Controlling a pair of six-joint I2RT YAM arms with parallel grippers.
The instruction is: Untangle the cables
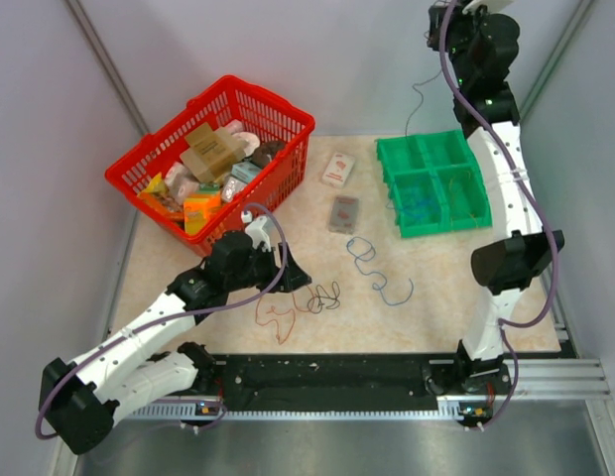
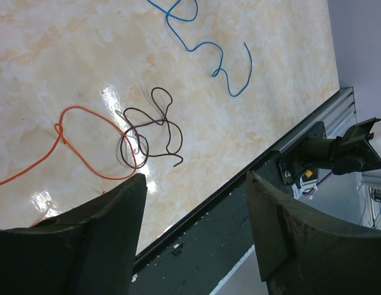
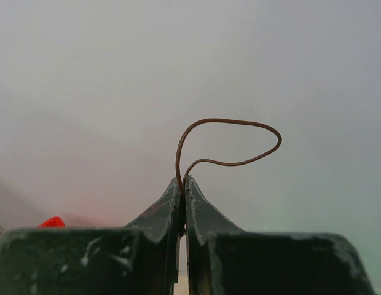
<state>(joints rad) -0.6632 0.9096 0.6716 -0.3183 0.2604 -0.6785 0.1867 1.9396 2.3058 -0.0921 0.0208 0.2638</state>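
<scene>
Three loose cables lie on the table: a blue one (image 1: 373,266), a black one (image 1: 324,296) and an orange one (image 1: 276,317). The left wrist view shows the orange loop (image 2: 92,144) overlapping the black cable (image 2: 150,129), with the blue cable (image 2: 206,46) apart from them. My left gripper (image 1: 296,281) is open and empty just left of the black cable, its jaws (image 2: 196,178) spread wide above the table. My right gripper (image 1: 438,20) is raised high at the back right, shut (image 3: 184,181) on a thin brown cable (image 3: 227,144) that hangs down (image 1: 418,99).
A red basket (image 1: 268,99) full of packets stands at the back left. A green compartment bin (image 1: 379,159) at the back right holds a blue wire (image 1: 423,205). Two small packets (image 1: 337,171) (image 1: 343,214) lie between them. A black rail (image 1: 337,372) runs along the front edge.
</scene>
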